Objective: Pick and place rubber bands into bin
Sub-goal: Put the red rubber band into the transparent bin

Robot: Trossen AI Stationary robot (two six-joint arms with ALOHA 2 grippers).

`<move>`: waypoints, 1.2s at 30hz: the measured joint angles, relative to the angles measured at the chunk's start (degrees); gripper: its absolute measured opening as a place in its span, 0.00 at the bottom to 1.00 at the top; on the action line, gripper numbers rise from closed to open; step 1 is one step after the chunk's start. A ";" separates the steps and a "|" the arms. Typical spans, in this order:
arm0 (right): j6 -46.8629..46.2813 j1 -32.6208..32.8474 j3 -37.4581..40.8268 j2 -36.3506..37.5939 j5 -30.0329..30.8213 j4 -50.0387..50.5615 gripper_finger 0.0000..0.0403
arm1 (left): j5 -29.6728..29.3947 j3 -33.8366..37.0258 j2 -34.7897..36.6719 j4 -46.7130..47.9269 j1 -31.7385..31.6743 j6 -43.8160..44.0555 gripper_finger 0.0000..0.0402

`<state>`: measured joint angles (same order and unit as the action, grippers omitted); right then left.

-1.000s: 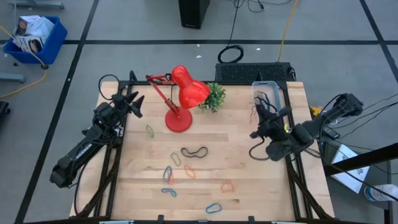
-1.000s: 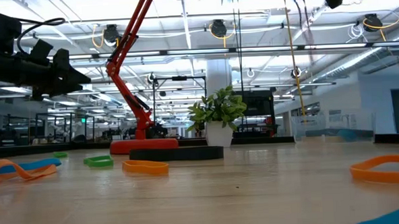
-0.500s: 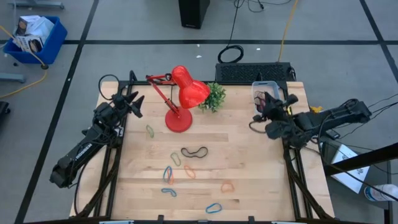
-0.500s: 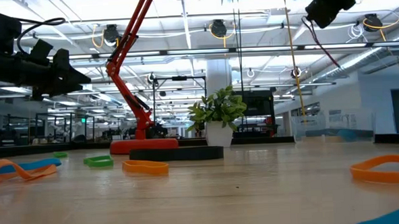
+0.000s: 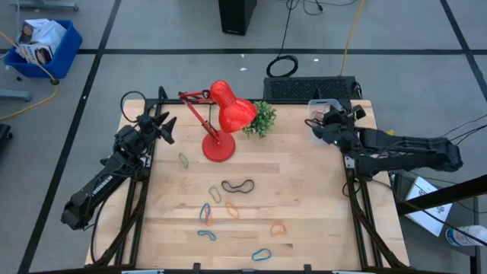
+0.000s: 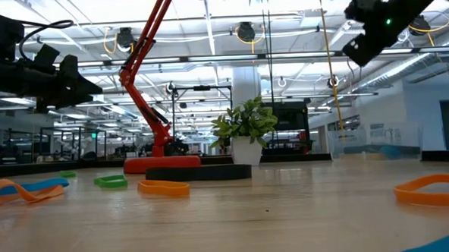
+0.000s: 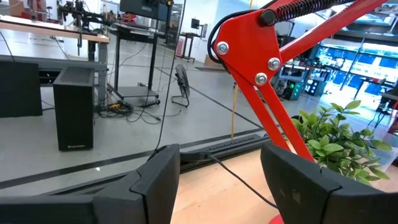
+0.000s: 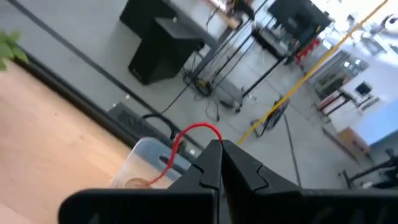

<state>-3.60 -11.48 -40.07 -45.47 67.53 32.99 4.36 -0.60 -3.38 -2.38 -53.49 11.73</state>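
Note:
My right gripper [image 5: 319, 124] is over the clear bin [image 5: 324, 103] at the table's far right corner, shut on a red rubber band [image 8: 185, 131]. It also shows high in the low view [image 6: 376, 28]. The bin lies below the fingertips in the right wrist view [image 8: 142, 163]. Several rubber bands lie flat on the table: a black one [image 5: 238, 185], two green ones [image 5: 183, 160], blue ones [image 5: 205, 214] and orange ones [image 5: 278, 227]. My left gripper [image 5: 164, 122] is open and empty above the table's far left corner, its fingers apart in its wrist view [image 7: 217, 180]. My right gripper pinches the red band between its two fingertips. A curved loop [image 8: 200, 127] of the band stands out beyond the tips. The band is lifted clear, above the bin. The rest of the band is hidden by the fingers.
A red desk lamp [image 5: 221, 122] and a small potted plant [image 5: 262, 118] stand at the table's far middle. A blue crate [image 5: 44, 46] stands on the floor off the far left. Black cables lie on the floor behind the table.
My right gripper has gone toward the table's far edge, from over the right side of the table to above the bin, staying shut on the red band. The arm has stretched out level. My left arm has kept still.

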 joint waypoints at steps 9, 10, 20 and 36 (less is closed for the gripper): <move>7.61 -10.80 9.09 0.00 -7.50 -13.05 0.00 | 0.00 0.00 0.00 0.01 0.00 0.01 0.57; 7.72 -11.94 10.02 0.00 -9.12 -14.29 0.00 | 0.01 0.00 0.00 0.01 0.00 0.01 0.57; 2.60 -20.52 16.40 -0.02 -23.61 -18.18 0.00 | 0.00 0.00 0.00 0.01 0.00 0.02 0.57; -8.16 -27.88 17.20 -3.81 -40.52 -13.94 0.00 | 0.00 0.00 0.00 0.01 0.02 0.02 0.57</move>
<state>-11.76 -39.35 -22.87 -49.28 27.00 19.05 4.36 -0.60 -3.38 -2.37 -53.47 11.75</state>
